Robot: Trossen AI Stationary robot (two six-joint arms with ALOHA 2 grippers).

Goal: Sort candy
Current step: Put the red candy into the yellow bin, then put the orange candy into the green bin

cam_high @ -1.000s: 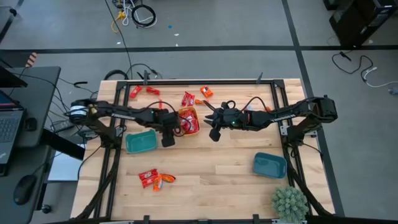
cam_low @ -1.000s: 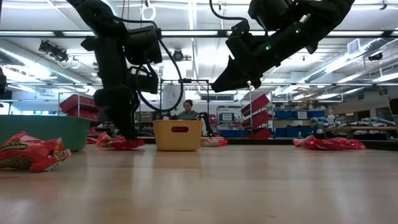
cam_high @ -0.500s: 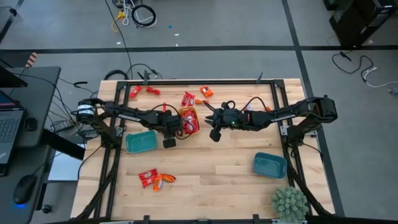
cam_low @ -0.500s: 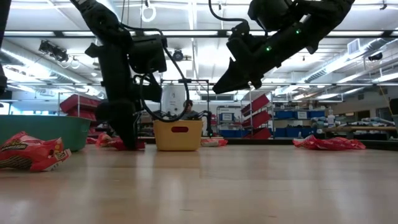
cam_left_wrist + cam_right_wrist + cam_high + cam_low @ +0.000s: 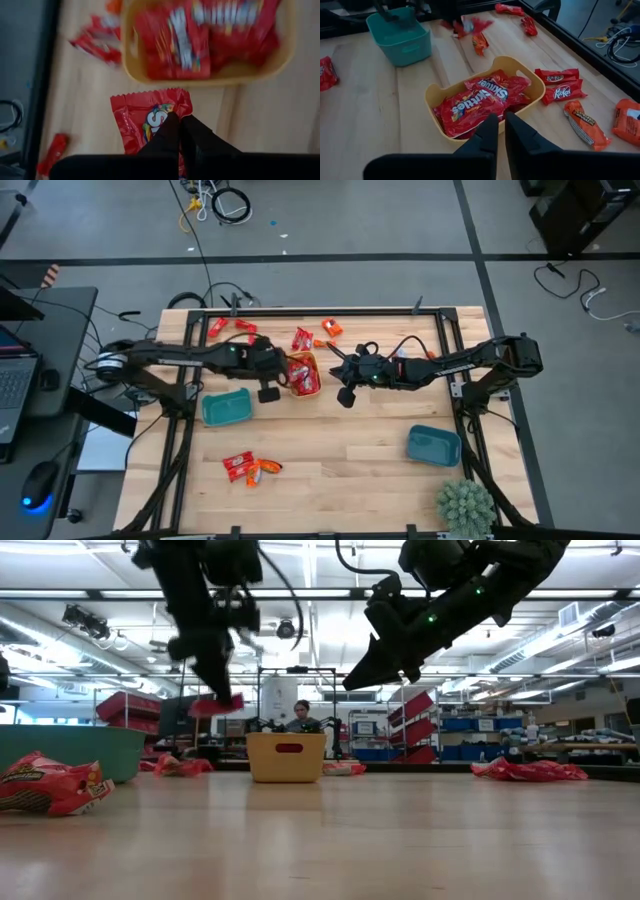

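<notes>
Left gripper (image 5: pixel 176 125) clamped on a red Skittles packet (image 5: pixel 145 120), lifted clear of the table (image 5: pixel 340 450), just beside the yellow bowl (image 5: pixel 303 374); in the low view the packet hangs from the fingers above the tabletop. The yellow bowl is full of red Skittles packets (image 5: pixel 477 100). Right gripper (image 5: pixel 500 131) hovers just to the right of that bowl, fingers nearly together, nothing between them. Loose candies: KitKat bars (image 5: pixel 562 85) and orange packets (image 5: pixel 582 122) beside the bowl, more (image 5: pixel 250 468) at the table's front left. Teal bowls (image 5: pixel 227 407) and (image 5: pixel 433 445) sit apart.
</notes>
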